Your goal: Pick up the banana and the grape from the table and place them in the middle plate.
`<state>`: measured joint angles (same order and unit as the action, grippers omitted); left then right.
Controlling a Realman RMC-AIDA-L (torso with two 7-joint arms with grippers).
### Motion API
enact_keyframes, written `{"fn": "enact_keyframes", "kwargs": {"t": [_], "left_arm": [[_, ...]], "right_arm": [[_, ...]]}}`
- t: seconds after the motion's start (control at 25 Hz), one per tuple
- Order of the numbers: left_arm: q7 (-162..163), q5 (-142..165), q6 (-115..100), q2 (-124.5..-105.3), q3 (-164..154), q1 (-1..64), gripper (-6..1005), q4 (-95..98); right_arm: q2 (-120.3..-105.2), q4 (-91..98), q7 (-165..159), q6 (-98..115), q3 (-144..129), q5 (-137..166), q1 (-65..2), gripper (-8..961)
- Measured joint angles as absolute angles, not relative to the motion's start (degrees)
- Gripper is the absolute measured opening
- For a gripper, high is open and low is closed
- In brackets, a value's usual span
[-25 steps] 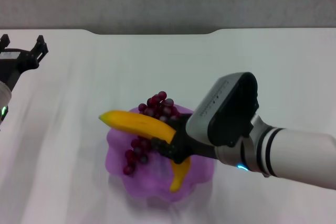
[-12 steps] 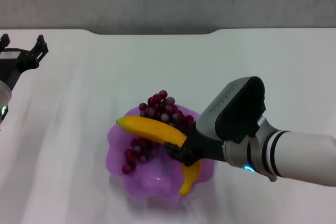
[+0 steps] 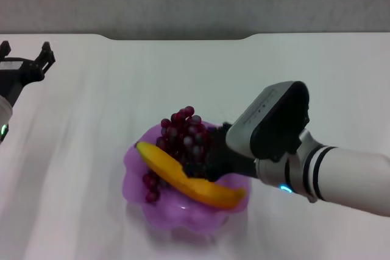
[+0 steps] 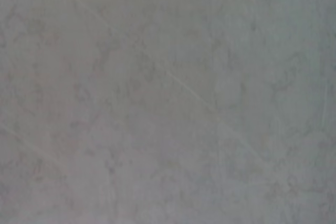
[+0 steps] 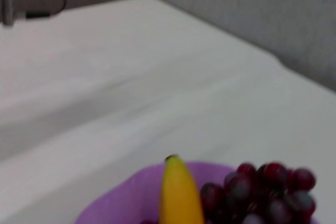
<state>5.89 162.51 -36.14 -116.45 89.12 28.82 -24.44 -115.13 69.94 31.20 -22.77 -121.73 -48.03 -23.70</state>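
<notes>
A: What's the biggest thing you've got on screen?

B: The white surface (image 3: 91, 168), filling most of your head view. On it, near the front, sits the purple plate (image 3: 137, 178) with its wavy rim. Your left wrist view shows only a plain grey field, nothing to name.

A: And the arms?

B: The right arm reaches in from the right, and the right hand (image 3: 213, 162) is at the plate's right rim, against the fruit. Its fingers are apart. The left hand (image 3: 25, 59) is parked at the far left edge of the surface, well apart from the plate, its two fingers spread apart and holding nothing.

A: Where's the fruit?

B: The banana (image 3: 189, 181) lies in the plate, slanting from its left side down to the right rim. The grape bunch (image 3: 183, 135) is also in the plate, behind and partly under the banana. Your right wrist view gives what the head view doesn't: the banana's dark tip (image 5: 172, 158) seen end on, grapes just beside it, the purple rim behind them.
</notes>
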Motion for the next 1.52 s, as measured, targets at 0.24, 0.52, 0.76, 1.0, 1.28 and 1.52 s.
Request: {"fn": "enact_keyframes", "kwargs": {"t": [0.24,0.52,0.76,1.0,1.28,1.52], "left_arm": [[5.9,162.9,-36.1,-116.45,89.1,28.6,861,-24.5],[5.9,162.8,-36.1,-116.45,89.2,28.6,862,-24.5],[5.9,162.8,-36.2,-116.45,89.3,28.6,862,-24.4],[5.9,162.7,-36.3,-116.45,89.4,28.6,863,-24.3],[5.9,162.6,-36.5,-116.45,89.6,28.6,862,-24.0],[5.9,162.6,-36.6,-116.45,89.7,28.6,863,-24.0]], "right_arm": [[-115.05,73.2,31.2,-20.7,-117.8,-45.1,-20.2,894],[-114.99,74.2,31.3,-14.0,-112.7,-42.8,-16.0,893],[-115.01,72.2,30.9,-3.9,-108.9,-42.9,-13.9,893],[-114.96,68.2,30.7,5.4,-106.9,-43.0,-12.7,892],[-114.82,63.5,28.5,14.5,-105.6,-42.9,-11.8,891],[-114.78,58.8,26.1,22.7,-106.0,-42.6,-12.0,891]]}}
